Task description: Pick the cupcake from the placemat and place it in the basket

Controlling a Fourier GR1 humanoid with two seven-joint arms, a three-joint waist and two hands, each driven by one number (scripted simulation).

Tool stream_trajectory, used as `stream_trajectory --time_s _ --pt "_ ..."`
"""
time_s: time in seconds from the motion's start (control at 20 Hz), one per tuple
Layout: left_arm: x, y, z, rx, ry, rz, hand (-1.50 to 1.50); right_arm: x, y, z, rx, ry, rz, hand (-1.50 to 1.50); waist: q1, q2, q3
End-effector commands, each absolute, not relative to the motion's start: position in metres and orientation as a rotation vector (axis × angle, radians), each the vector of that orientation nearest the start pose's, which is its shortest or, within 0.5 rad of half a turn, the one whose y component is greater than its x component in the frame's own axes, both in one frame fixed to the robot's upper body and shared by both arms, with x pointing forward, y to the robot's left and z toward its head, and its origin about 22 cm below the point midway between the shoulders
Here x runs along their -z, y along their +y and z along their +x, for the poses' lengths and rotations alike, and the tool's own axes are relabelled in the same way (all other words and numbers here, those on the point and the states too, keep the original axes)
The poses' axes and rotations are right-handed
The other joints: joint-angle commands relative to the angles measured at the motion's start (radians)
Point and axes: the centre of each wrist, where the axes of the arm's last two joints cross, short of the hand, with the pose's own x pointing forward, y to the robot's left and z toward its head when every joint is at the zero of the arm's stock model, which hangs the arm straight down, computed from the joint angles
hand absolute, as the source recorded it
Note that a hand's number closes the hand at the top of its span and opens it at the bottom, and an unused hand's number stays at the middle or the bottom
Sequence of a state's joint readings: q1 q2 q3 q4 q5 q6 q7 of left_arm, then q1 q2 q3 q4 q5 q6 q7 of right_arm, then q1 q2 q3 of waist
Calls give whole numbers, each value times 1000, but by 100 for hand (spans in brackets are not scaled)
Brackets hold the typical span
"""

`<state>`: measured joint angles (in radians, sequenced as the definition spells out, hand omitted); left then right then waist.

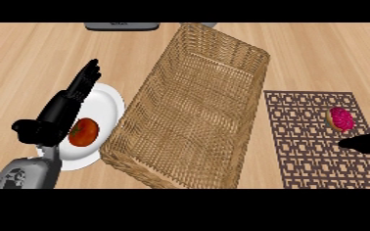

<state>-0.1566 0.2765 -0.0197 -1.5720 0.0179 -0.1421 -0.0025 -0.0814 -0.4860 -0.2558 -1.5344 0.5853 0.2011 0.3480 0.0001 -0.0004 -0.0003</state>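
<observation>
The cupcake (pixel 340 119), with pink frosting, lies on the dark patterned placemat (pixel 307 142) at the right. A wide woven basket (pixel 192 107) fills the middle of the counter, slanted, with nothing in it. Only a black tip of my right hand (pixel 356 142) shows at the right edge, just below the cupcake and apart from it. My left hand (pixel 61 110) is open at the left, fingers straight and pointing up over a white plate.
A white plate (pixel 108 103) left of the basket holds a red tomato (pixel 84 131), partly under my left hand. A grey object (pixel 121 26) sits at the counter's far edge. Bare wooden counter lies beyond the placemat.
</observation>
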Motion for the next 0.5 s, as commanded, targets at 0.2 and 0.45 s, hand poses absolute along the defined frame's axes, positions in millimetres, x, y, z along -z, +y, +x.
stream_trajectory --time_s 0.2,0.45 --pt "-59 241 277 382 -1684 31 0 -72 -391 265 -593 -968 -991 -150 1 0 0" --pt "-54 270 288 378 -1693 42 0 -46 -380 262 -598 -960 -977 -150 -1 0 0"
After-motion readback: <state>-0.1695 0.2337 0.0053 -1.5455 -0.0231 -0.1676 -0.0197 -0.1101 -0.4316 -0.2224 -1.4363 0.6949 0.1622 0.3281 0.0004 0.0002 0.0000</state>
